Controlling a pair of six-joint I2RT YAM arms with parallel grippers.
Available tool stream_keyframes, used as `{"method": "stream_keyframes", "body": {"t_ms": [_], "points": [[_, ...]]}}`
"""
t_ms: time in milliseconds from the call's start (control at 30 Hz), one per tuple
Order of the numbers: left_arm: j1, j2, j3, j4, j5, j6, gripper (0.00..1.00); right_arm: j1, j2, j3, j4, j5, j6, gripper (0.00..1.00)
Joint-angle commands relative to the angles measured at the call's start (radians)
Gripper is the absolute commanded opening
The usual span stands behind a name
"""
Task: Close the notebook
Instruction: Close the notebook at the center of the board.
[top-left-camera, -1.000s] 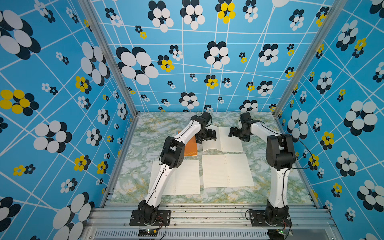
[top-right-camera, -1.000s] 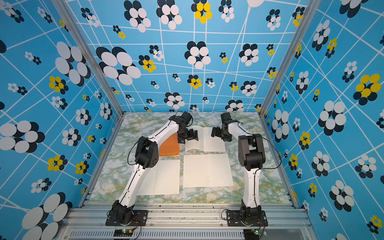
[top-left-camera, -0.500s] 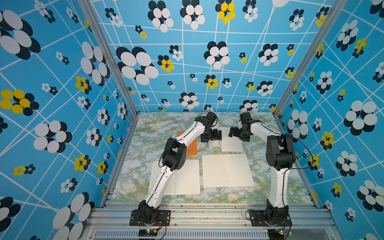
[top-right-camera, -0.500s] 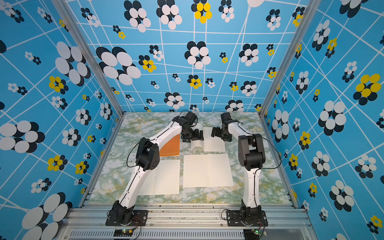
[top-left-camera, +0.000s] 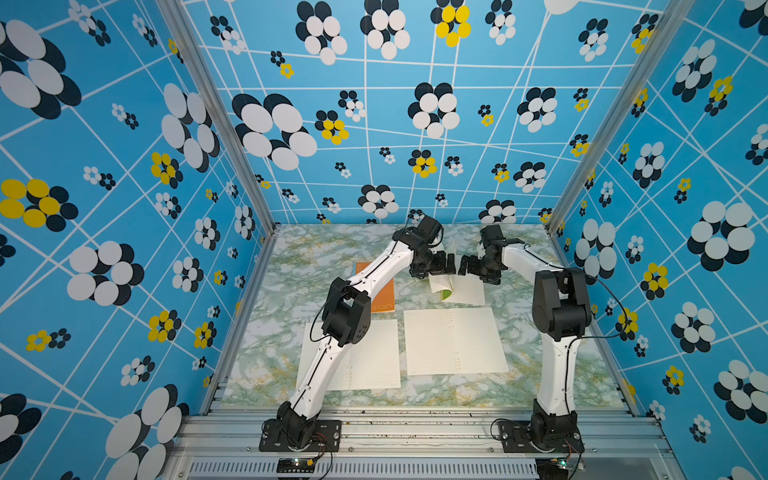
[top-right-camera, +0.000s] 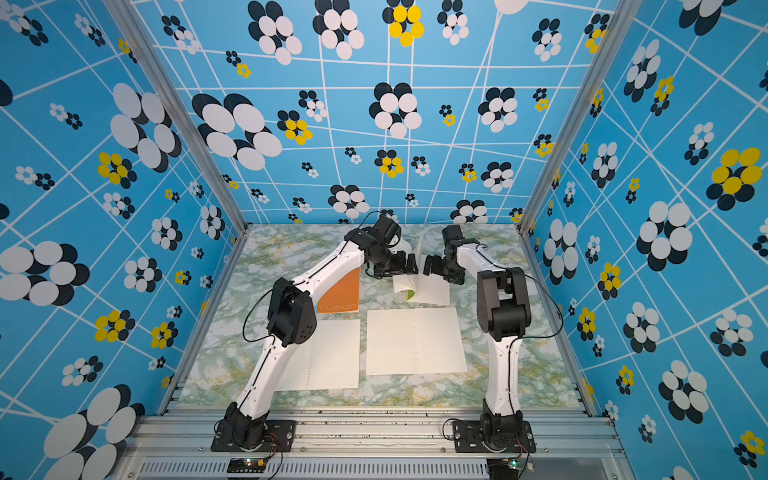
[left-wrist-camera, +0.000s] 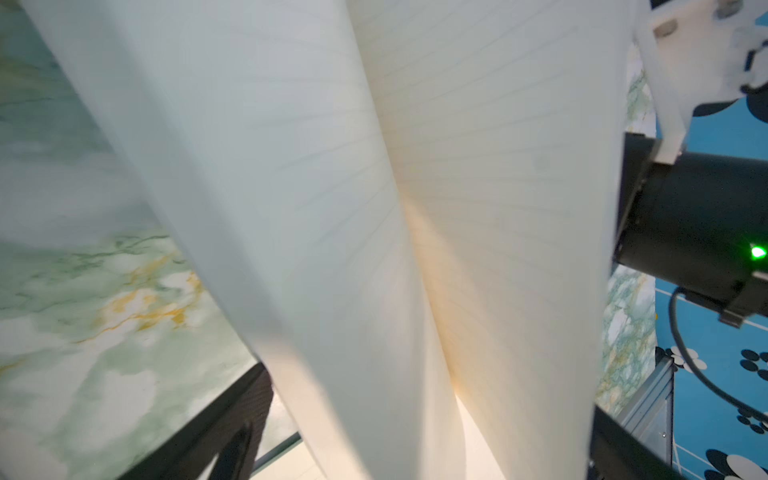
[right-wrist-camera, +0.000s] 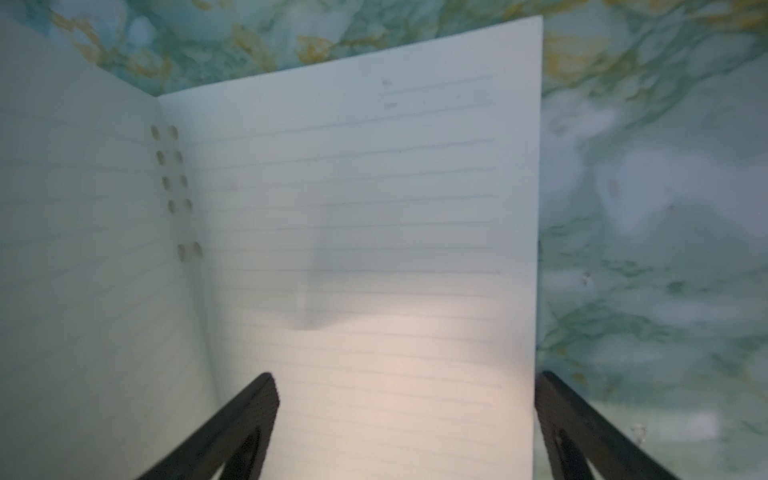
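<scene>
Top views both place the open notebook (top-left-camera: 462, 291) at the far middle of the marbled table (top-left-camera: 316, 257), spine running away from the arm bases. Its left half is curled up, green cover showing, against the left gripper (top-left-camera: 445, 266), the nearer arm, reached far forward. Left wrist view shows that leaf standing unclamped between jaws spread apart. The right gripper (right-wrist-camera: 406, 375), jaws also apart, straddles the flat right page onto which the leaf should fold.

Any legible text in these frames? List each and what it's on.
"nusign": white lettering along the near edge of the orange cover, in a top view.
Two short header prints at the top of the half-closed notebook page, right wrist view: too blurred to read.
Nothing else legible.
</scene>
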Motion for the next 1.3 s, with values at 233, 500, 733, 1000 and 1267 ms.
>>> {"method": "stream_keyframes", "body": {"t_ms": [233, 500, 733, 1000, 1267], "points": [[-0.098, 0.006, 0.121, -0.008, 0.075, 0.073, 1.0, -0.112, -0.117, -0.045, -0.082, 0.049, 0.02, 0.99], [-0.157, 0.036, 0.159, 0.026, 0.116, 0.108, 1.0, -0.187, -0.169, -0.114, -0.068, 0.105, 0.052, 0.99], [-0.157, 0.102, 0.23, 0.084, 0.064, 0.132, 1.0, -0.219, -0.19, -0.128, -0.046, 0.189, 0.101, 0.99], [-0.115, 0.103, 0.215, 0.081, 0.054, 0.109, 0.99, -0.273, -0.213, -0.142, -0.012, 0.289, 0.154, 0.99], [-0.016, -0.031, 0.013, 0.13, 0.052, 0.109, 0.99, -0.291, -0.166, -0.108, 0.136, 0.116, 0.179, 0.99]]}}
